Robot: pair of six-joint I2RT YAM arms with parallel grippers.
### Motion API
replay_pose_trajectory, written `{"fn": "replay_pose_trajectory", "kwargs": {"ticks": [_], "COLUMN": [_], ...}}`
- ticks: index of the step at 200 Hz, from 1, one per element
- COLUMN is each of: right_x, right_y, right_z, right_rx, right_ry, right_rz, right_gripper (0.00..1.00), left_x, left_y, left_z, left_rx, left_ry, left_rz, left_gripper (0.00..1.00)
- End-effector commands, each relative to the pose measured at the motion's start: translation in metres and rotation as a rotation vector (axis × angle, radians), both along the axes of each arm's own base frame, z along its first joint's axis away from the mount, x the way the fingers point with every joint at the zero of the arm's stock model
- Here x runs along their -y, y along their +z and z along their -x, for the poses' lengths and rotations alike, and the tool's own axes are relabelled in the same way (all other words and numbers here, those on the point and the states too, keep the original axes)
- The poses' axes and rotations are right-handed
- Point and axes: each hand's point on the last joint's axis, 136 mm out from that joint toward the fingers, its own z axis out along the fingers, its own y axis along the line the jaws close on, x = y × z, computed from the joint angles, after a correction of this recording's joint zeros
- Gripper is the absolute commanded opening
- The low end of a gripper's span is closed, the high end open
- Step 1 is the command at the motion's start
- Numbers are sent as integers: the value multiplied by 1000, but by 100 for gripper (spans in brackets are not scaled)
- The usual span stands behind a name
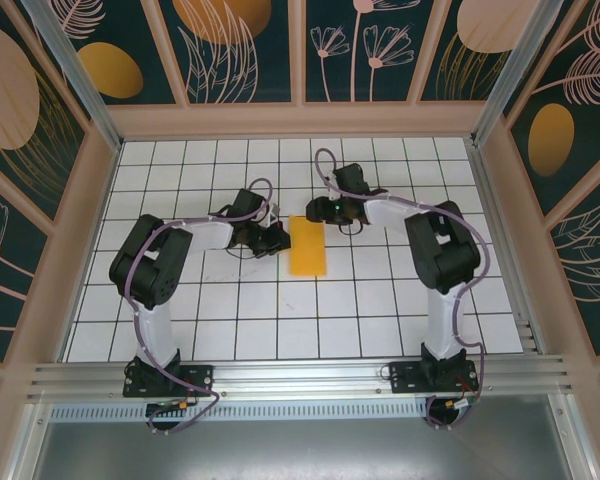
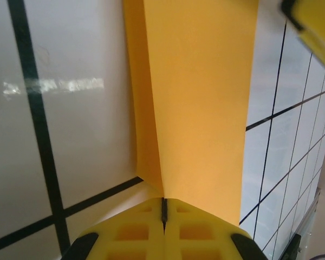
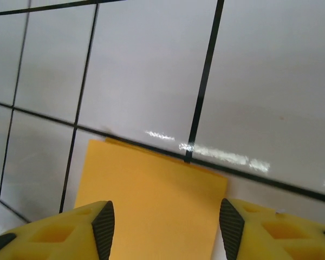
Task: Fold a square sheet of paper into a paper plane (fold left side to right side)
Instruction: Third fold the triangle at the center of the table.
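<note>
Pinching the left edge of the square sheet of paper (image 2: 200,108), mid-way across the table (image 1: 380,300), the left gripper (image 2: 163,212) is clamped fully shut on it; draw it rightward evenly, matching the edges. Farther off, the right gripper (image 3: 167,222) hovers with jaws apart, empty, above the sheet's far end.

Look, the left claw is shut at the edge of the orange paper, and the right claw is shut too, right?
Not quite. The right claw is open: the right wrist view shows its two fingers standing apart above the orange paper. The left claw is shut at the paper's edge, as you said.
</note>
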Motion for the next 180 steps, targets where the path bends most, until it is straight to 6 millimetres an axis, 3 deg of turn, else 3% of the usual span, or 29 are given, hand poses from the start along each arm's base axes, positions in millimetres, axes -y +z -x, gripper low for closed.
{"fn": "replay_pose_trajectory", "kwargs": {"ticks": [1, 22, 45, 66, 87, 125, 180], "right_x": [9, 15, 8, -1, -14, -33, -52], "right_y": [48, 63, 70, 62, 47, 17, -2], "right_z": [8, 46, 100, 142, 170, 186, 172], "right_rx": [205, 334, 476, 565, 618, 653, 687], "right_ry": [17, 44, 107, 173, 252, 345, 392], "right_rz": [5, 44, 108, 187, 305, 466, 561], "right_gripper": [59, 64, 73, 81, 86, 87, 87], "left_x": [4, 7, 9, 10, 10, 11, 12], "left_y": [11, 12, 15, 18, 20, 22, 23], "left_z": [6, 10, 15, 17, 18, 19, 20], "left_rx": [-4, -34, -53, -59, -61, -63, -63], "left_ry": [16, 43, 55, 58, 65, 63, 54], "left_rz": [20, 42, 60, 62, 64, 67, 64], "left_gripper": [2, 0, 0, 0, 0, 0, 0]}}
